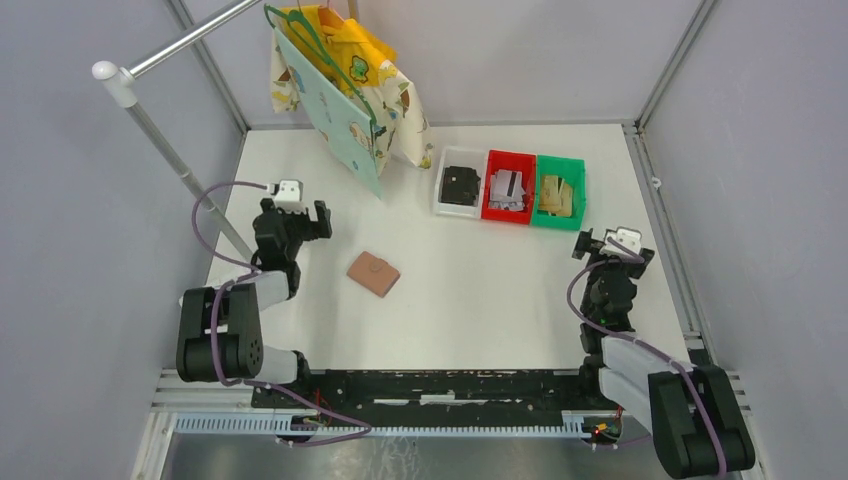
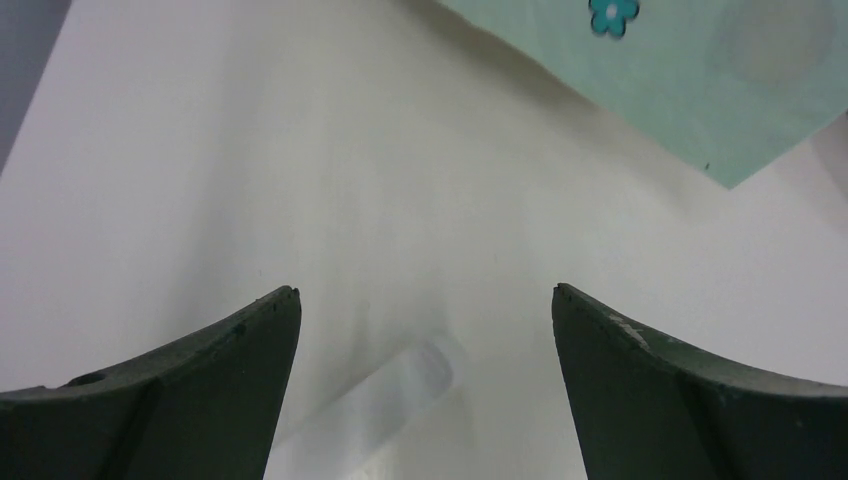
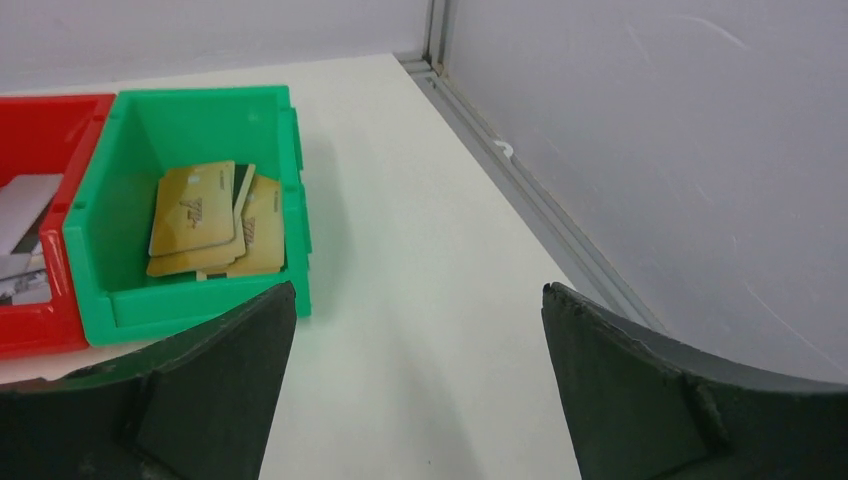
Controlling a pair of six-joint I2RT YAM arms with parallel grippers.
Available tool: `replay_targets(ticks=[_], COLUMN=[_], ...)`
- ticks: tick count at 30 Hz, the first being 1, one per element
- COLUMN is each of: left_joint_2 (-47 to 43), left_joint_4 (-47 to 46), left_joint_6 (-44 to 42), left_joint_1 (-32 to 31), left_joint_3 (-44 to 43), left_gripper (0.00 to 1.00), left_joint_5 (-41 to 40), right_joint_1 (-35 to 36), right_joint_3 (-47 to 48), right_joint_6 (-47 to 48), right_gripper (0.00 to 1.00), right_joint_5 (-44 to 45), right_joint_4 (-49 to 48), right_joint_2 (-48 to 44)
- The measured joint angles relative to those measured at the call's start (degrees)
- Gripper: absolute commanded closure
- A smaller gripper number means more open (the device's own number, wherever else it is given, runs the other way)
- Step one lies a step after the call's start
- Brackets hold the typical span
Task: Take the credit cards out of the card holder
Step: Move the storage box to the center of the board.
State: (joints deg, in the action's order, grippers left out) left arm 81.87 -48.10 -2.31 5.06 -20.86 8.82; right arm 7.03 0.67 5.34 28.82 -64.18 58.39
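Observation:
The card holder (image 1: 374,273), a small salmon-pink wallet, lies closed and flat on the white table (image 1: 470,300), left of centre. No credit cards show in it. Loose gold credit cards (image 3: 205,220) lie in the green bin (image 3: 190,300). My left gripper (image 1: 295,212) hangs open to the upper left of the card holder, apart from it. In its wrist view the left gripper (image 2: 425,300) has white table and a blurred pale rod between its fingers. My right gripper (image 1: 612,250) stands open at the right side, just in front of the green bin (image 1: 558,195). In its wrist view the right gripper (image 3: 420,295) is empty.
Three bins stand in a row at the back right: a clear bin (image 1: 460,185) with black cards, a red bin (image 1: 507,187) with grey cards, then the green one. Printed fabrics (image 1: 345,90) hang from a rail; its slanted pole (image 1: 170,150) passes beside my left arm. Mint fabric (image 2: 700,80) hangs ahead.

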Motion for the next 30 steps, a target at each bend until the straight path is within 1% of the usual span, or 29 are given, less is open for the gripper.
replay_targets(ticks=[3,6,11,14,16,18,22,27,30], left_joint_2=[-1.8,-2.8,-5.9,-6.8,-6.7,-6.6,-6.8,-7.8,-7.8], left_joint_4=[10.7,21.5,35.0,43.5,50.6,57.5,66.9,76.6,81.5], left_joint_6=[-0.1,-0.9,-2.5,-2.7,-3.7,-5.7,-10.2,-16.1,-19.9], left_joint_1=[0.0,0.0,0.0,0.0,0.0,-0.2,-0.6,-0.8,-1.0], left_joint_3=[-8.3,-15.9,-20.2,-22.7,-26.2,-30.5,-36.6,-37.2,-37.2], left_gripper=[0.00,0.00,0.00,0.00,0.00,0.00,0.00,0.00,0.00], left_joint_5=[1.7,3.7,6.9,8.3,9.5,10.3,11.4,12.9,13.4], right_joint_1=[0.0,0.0,-0.8,-1.5,-1.0,0.9,7.8,17.4,22.8], right_joint_3=[2.6,8.7,20.9,25.8,29.9,34.6,42.8,50.1,54.5], right_joint_6=[-2.3,-6.8,-22.6,-26.8,-28.0,-28.0,-27.0,-25.8,-25.2], right_gripper=[0.02,0.02,0.02,0.02,0.02,0.02,0.02,0.02,0.03], right_joint_5=[0.8,1.3,1.2,-3.4,-6.7,-8.1,-8.2,-7.0,-6.3], right_joint_4=[10.2,20.6,38.5,44.5,49.1,53.9,61.2,66.8,69.4], right_joint_2=[-2.8,-2.4,-1.2,0.2,2.8,6.3,11.3,15.6,19.9])
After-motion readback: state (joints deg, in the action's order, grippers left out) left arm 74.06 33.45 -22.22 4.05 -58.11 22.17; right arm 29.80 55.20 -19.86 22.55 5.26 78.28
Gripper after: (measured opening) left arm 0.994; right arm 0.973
